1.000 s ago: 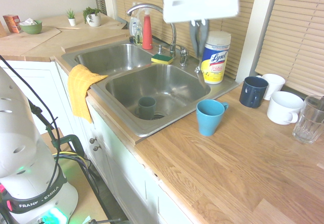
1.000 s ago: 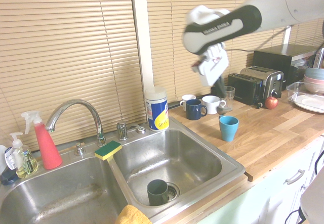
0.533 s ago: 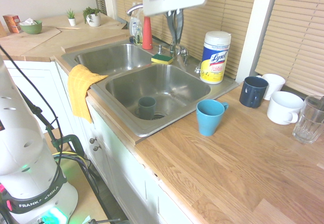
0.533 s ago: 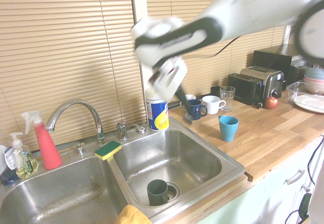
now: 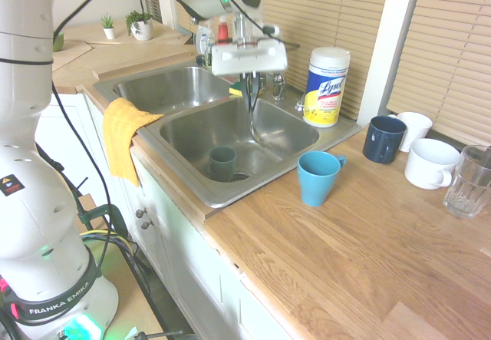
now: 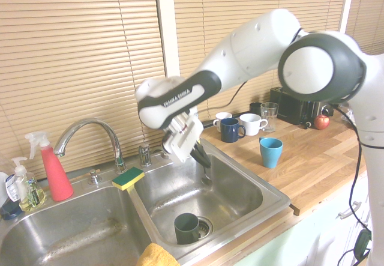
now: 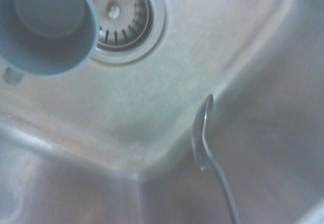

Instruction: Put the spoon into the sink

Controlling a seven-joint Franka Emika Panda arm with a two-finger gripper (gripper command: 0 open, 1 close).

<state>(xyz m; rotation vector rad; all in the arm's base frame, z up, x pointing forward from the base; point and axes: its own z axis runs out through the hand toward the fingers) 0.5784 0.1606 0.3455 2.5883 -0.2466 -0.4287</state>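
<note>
Lowering the spoon (image 5: 255, 131) into the sink (image 5: 280, 144), I would set the bowl near the basin floor before parting the fingers. The gripper (image 5: 252, 107) is clamped on the handle; the spoon hangs bowl-down over the nearer basin in the first exterior view. By that view's clock, from the spoon, a dark mug (image 5: 222, 163) sits at 7 o'clock beside the drain (image 7: 114, 11), one to avoid. The divider lies toward 10, a blue cup (image 5: 316, 179) at 4, a wipes tub (image 5: 326, 87) at 2.
</note>
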